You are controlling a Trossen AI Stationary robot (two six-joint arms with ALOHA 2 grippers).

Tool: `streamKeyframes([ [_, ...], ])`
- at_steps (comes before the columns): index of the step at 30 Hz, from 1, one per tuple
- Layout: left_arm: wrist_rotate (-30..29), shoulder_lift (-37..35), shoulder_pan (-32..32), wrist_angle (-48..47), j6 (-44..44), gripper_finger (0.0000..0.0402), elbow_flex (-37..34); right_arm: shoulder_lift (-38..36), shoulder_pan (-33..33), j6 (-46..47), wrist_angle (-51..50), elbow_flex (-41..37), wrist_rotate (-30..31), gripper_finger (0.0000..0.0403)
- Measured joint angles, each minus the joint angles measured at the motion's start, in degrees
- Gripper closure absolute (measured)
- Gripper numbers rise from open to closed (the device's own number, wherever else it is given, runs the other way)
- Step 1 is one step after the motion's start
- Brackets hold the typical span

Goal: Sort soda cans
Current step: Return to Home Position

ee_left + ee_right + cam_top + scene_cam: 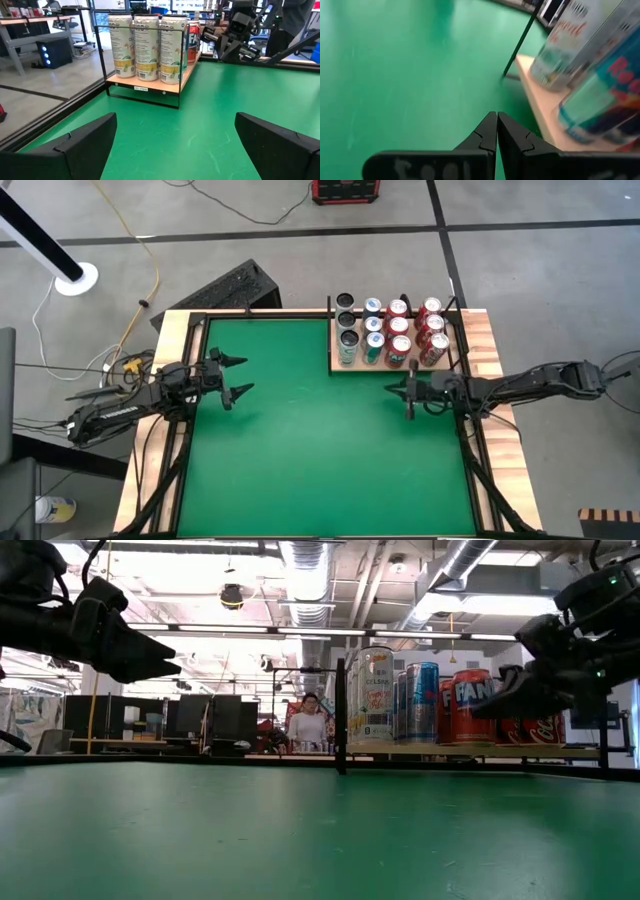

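Observation:
Several soda cans (pixel 390 332) stand upright on their bases in rows on a wooden tray (pixel 360 369) with a black wire frame, at the table's far right. The rows are pale-bodied with dark tops (pixel 147 47), blue and silver (pixel 420 702), and red (pixel 468 705). My right gripper (pixel 392 390) is shut and empty over the green mat, just near of the tray's front edge, with its tips (pixel 496 117) near the middle of that edge. My left gripper (pixel 245 375) is open and empty at the table's left, pointing level toward the tray (pixel 150 90).
Green mat (pixel 310 450) covers the table inside a wooden border. The mat between both arms and toward the near edge holds no objects. A person (pixel 308 722) stands far off in the room behind. Cables and a black case lie on the floor beyond the far edge.

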Motion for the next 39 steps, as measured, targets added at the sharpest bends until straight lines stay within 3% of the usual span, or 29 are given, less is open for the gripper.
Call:
streamKeyframes([
  [10, 0.02, 0.0, 0.0, -0.01, -0.09, 0.001, -0.02, 0.02, 0.0, 0.04, -6.32, 0.0, -0.02, 0.0365],
  [39, 0.03, 0.0, 0.0, -0.03, -0.09, 0.001, -0.04, 0.0, 0.0, 0.12, -6.82, -0.02, -0.07, 0.0365],
])
